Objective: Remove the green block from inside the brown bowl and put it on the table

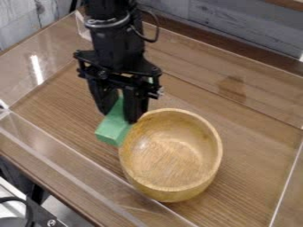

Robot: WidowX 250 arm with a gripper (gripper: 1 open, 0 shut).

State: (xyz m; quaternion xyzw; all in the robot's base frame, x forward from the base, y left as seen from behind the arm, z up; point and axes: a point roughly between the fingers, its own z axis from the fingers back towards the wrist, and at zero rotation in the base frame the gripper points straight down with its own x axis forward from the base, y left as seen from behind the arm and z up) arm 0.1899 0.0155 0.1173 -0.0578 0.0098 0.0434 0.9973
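Observation:
My black gripper [120,108] points straight down, just left of the brown bowl [172,153], and is shut on the green block [112,129]. The block hangs tilted from the fingers, its lower end showing beside the bowl's left rim, above the table [59,102]. The fingers cover the block's upper part. Nothing lies inside the light wooden bowl, which sits at the front middle of the wood-grain table.
Low clear acrylic walls [71,173] border the table at the front and left. A clear acrylic piece [34,69] stands on the table at the far left. Grey planks [236,22] run behind the table.

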